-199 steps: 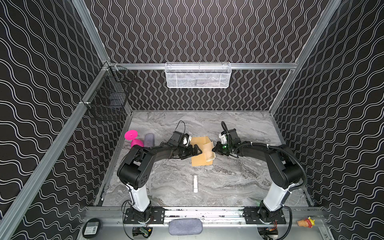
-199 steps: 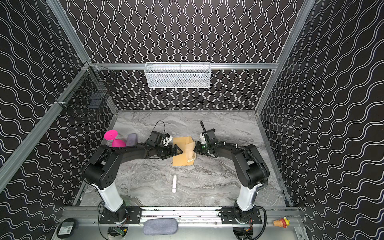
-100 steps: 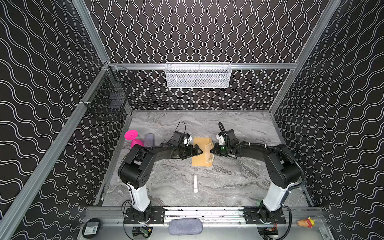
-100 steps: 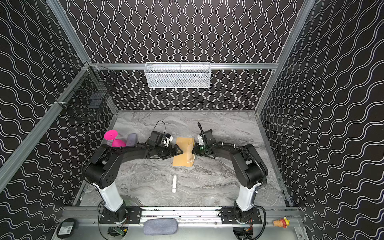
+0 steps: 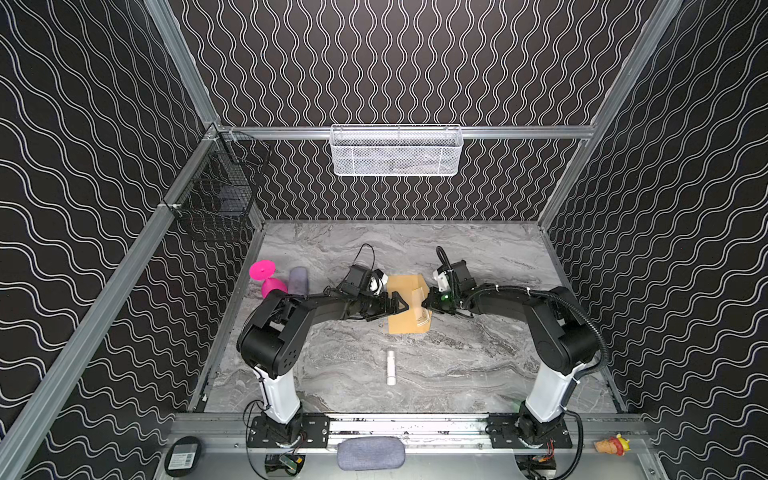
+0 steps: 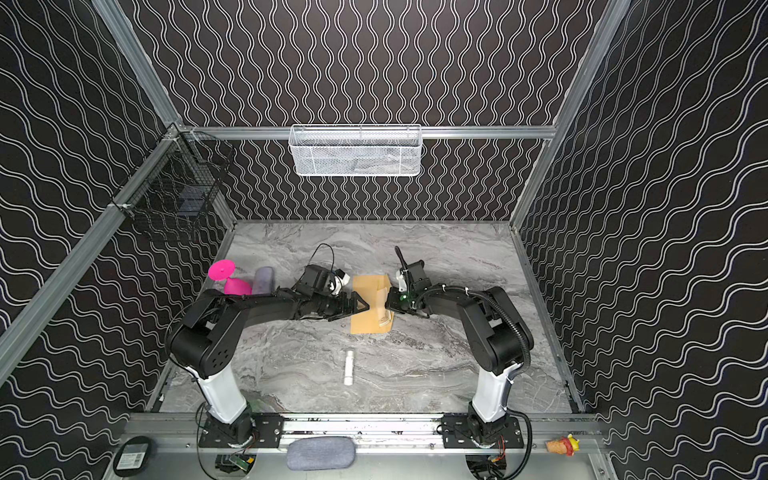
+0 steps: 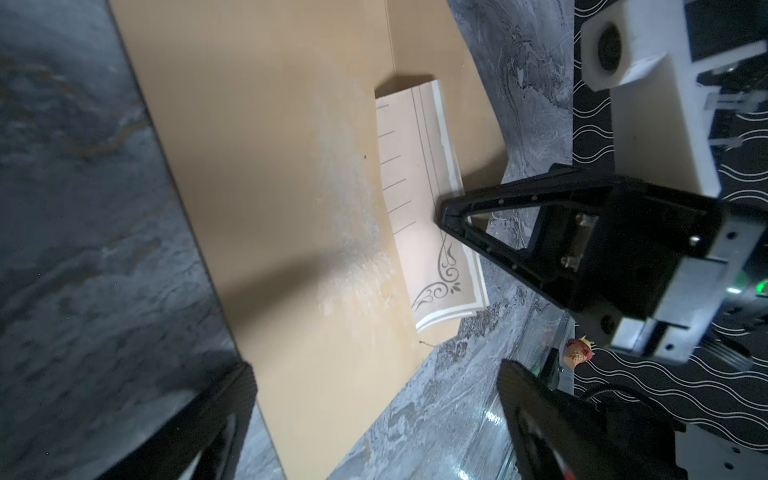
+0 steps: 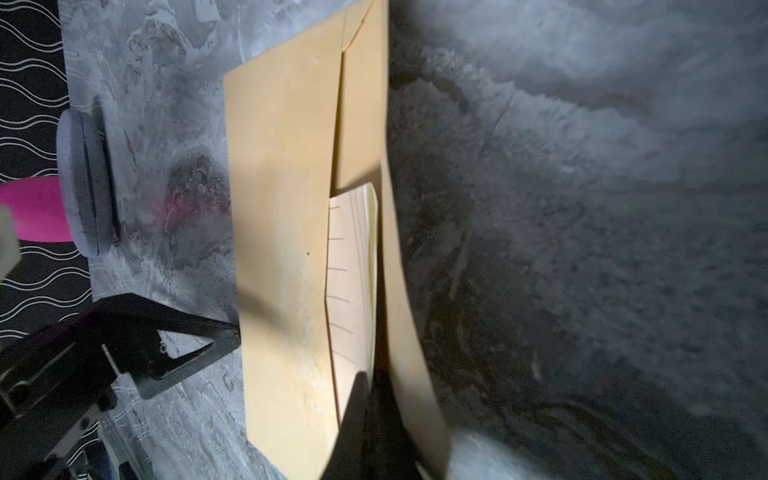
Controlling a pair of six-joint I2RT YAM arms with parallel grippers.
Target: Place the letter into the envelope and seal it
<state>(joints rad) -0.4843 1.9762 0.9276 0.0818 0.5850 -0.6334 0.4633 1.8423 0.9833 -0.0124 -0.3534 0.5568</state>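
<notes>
**Letter to be pushed fully home before the flap is closed**

The step in hand is judged to be the end of the insertion. The envelope (image 7: 270,187), plain kraft-brown, is laid flat on the marbled table (image 5: 478,257) between the 2 arms. The letter (image 7: 419,178), pale with ruled lines, a double border and a corner flourish, is lodged partly inside. 1 strip is left showing at the mouth, slightly bowed.

The right gripper (image 7: 446,212) is shut, its tip set against the letter's exposed edge; whether paper is pinched cannot be told. The left gripper (image 7: 376,374) is spread wide with nothing held, at the envelope's opposite long edge.

A slow, level push is advised, with the envelope braced by the left gripper so that it is not slid away. The flap (image 8: 405,316) is curled upward and should be kept clear until no letter shows.
</notes>
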